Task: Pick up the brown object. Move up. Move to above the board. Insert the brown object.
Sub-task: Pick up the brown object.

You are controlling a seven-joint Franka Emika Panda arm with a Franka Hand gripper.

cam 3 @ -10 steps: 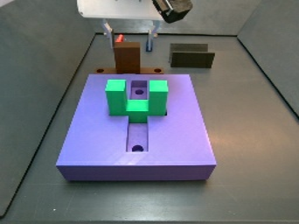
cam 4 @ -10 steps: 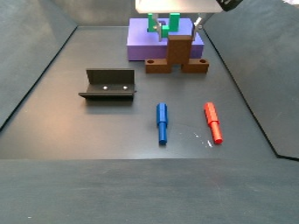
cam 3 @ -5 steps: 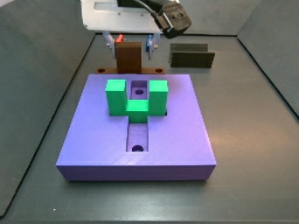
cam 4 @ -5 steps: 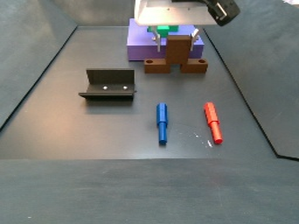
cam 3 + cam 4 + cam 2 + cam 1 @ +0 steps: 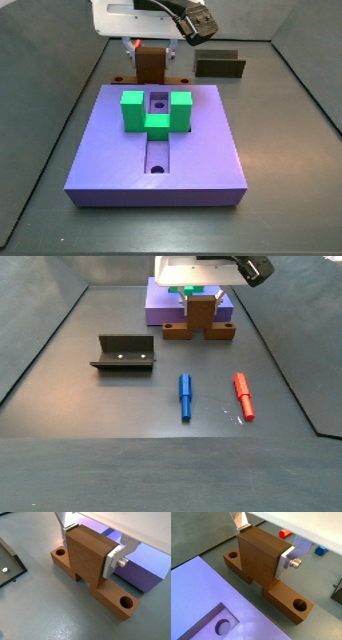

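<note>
The brown object (image 5: 151,62) stands on the floor just behind the purple board (image 5: 201,150): a flat bar with a round hole near each end and a tall upright block in the middle. It shows close up in both wrist views (image 5: 261,559) (image 5: 87,559). My gripper (image 5: 264,547) (image 5: 90,546) is down over the upright block, with a silver finger (image 5: 284,562) flat against each side. The object still rests on the floor. In a side view the block's top shows between the fingers. A green U-shaped block (image 5: 150,110) sits on the board's groove.
A dark L-shaped fixture (image 5: 123,353) stands on the floor to one side, also seen in a side view (image 5: 219,65). A blue peg (image 5: 186,396) and a red peg (image 5: 245,396) lie on the floor. Grey walls enclose the floor.
The gripper has come down from above the brown object until its fingers flank the upright block. The brown object has moved slightly.
</note>
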